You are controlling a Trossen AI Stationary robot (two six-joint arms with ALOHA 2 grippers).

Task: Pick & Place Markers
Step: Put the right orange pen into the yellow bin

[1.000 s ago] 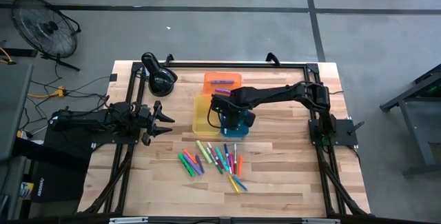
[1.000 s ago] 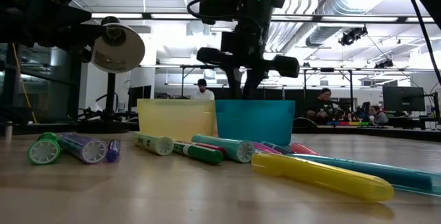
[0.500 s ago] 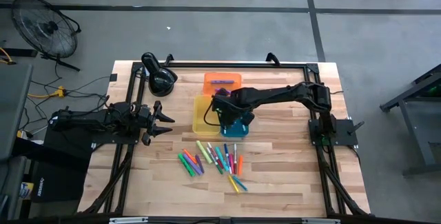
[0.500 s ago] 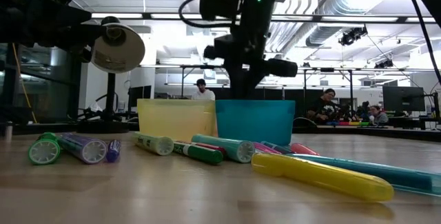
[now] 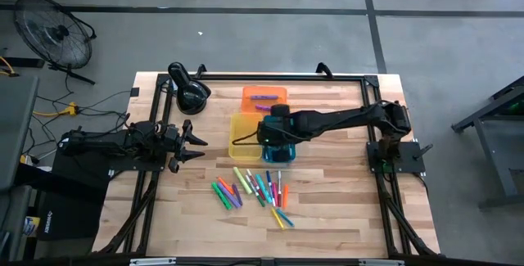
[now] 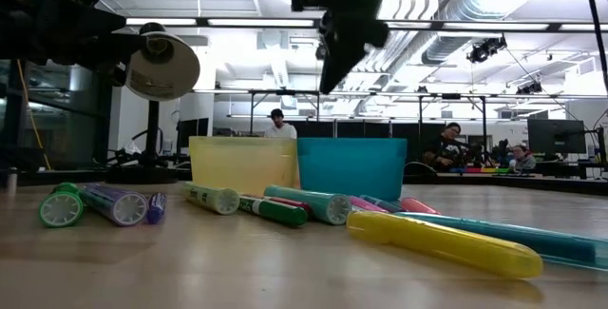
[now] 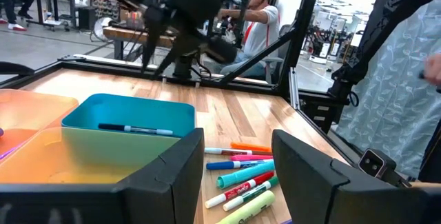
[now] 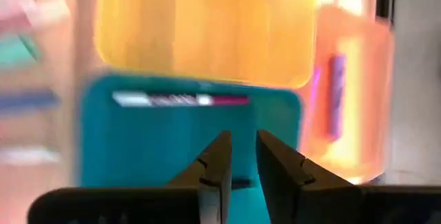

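High view: right gripper (image 5: 273, 128) sat above the blue tray (image 5: 279, 151), at its far edge near the yellow tray (image 5: 243, 135) and orange tray (image 5: 264, 96). A second earlier it was lower and further over the blue tray; the arm had since stretched out flatter and pulled back up. I read that as a drop just finished. Loose markers (image 5: 254, 190) lay in a scatter on the table (image 5: 344, 209), just in front of the trays. A purple marker (image 5: 264, 96) lay in the orange tray. Left gripper (image 5: 190, 143) was parked at the left side, well apart from the pile, fingers spread.

Low view: right gripper (image 6: 334, 57) hung clear above the blue tray (image 6: 351, 168); half a second ago it was down at the rim. Markers (image 6: 275, 204) lay across the foreground, untouched.

Left wrist view: one marker (image 7: 134, 129) lay flat inside the blue tray (image 7: 127, 110), others (image 7: 238, 176) on the wood beside it. Left fingers (image 7: 182, 176) stood apart, holding nothing.

Right wrist view: right fingers (image 8: 219, 165) were nearly together with a thin gap and nothing between them. A marker (image 8: 180, 100) lay in the blue tray (image 8: 117, 148) below.

My call: one more sorted, most of the pile left, next pick from the scatter.
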